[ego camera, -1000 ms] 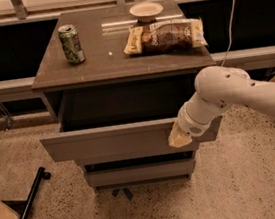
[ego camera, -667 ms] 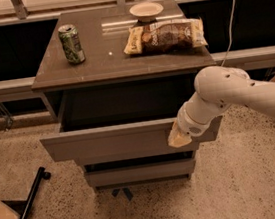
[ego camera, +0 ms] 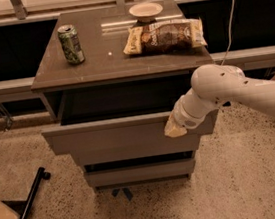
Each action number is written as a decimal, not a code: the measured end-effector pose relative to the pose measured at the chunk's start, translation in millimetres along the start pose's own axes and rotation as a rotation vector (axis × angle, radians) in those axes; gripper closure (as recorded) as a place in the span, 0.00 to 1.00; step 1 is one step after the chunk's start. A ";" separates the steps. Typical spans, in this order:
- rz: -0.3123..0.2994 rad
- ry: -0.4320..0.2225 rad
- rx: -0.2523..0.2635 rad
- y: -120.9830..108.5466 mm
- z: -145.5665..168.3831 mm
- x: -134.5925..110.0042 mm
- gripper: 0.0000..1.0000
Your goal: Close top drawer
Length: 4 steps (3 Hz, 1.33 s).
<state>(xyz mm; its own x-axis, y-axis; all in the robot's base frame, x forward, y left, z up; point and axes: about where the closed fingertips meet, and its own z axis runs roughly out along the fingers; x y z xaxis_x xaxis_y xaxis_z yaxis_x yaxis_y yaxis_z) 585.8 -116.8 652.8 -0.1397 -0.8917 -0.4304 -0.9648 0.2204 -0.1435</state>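
Observation:
The top drawer (ego camera: 115, 133) is a wide grey box with a plain flat front, pulled out from under the brown tabletop (ego camera: 111, 59). Its dark inside shows behind the front panel. My gripper (ego camera: 173, 128) is at the end of the white arm, which reaches in from the right. It rests against the right part of the drawer's front panel.
On the tabletop stand a green can (ego camera: 71, 44) at the left, a chip bag (ego camera: 164, 36) at the right and a small bowl (ego camera: 145, 11) at the back. A narrower grey drawer front (ego camera: 139, 172) sits below. A black pole (ego camera: 27, 209) lies on the floor at left.

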 end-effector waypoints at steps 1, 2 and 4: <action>0.005 -0.043 0.060 -37.0 2.2 -1.3 1.00; 0.006 -0.047 0.066 -37.9 1.4 -0.4 1.00; 0.052 -0.111 0.171 -73.8 23.1 2.4 1.00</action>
<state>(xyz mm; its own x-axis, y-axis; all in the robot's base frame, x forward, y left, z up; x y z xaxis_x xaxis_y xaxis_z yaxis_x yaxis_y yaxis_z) 661.9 -126.1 641.7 -0.1540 -0.8306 -0.5351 -0.9036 0.3375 -0.2638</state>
